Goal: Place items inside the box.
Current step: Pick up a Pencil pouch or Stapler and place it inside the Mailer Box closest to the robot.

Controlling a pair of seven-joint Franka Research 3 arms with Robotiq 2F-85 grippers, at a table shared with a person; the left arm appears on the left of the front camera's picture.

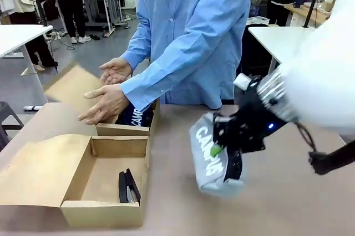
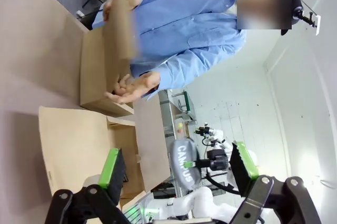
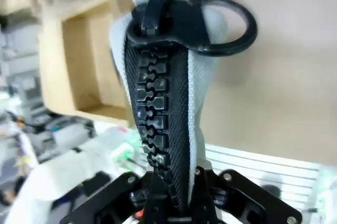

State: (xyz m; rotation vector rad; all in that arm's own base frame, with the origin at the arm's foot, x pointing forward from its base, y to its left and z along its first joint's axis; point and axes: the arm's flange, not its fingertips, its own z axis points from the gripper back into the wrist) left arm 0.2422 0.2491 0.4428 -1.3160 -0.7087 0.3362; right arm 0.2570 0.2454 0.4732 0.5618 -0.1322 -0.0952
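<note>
The grey zip pouch (image 1: 213,161) lettered "CAMPUS" is grasped by the right gripper (image 1: 223,150), its jaws clenched on the zip edge. In the front view the pouch is seen outside the near box (image 1: 100,214), to the right of it, over bare worktop (image 1: 277,203). Its long axis is set steeply, with the upper end leaning toward the box and the lower end pointing down and slightly away from it. The lettering runs down along that axis. Whether the lower end touches the worktop cannot be told.

In the right wrist view the black zip (image 3: 158,103) is seen running straight away from the right gripper (image 3: 171,203), with the ring pull (image 3: 226,24) at the far end.

The jaws of the left gripper (image 2: 178,166) are released wide, with nothing between the green pads (image 2: 112,167).

A black stapler (image 1: 128,186) lies inside the near box, its long axis running from the front wall toward the back. A navy zip pouch (image 1: 136,117) stands in the far box (image 1: 125,131), which touches the near one. One hand (image 1: 105,103) of the person in the blue shirt (image 1: 194,25) is held over the far box, and the other hand (image 1: 116,71) is held by its raised flap (image 1: 72,86)
</note>
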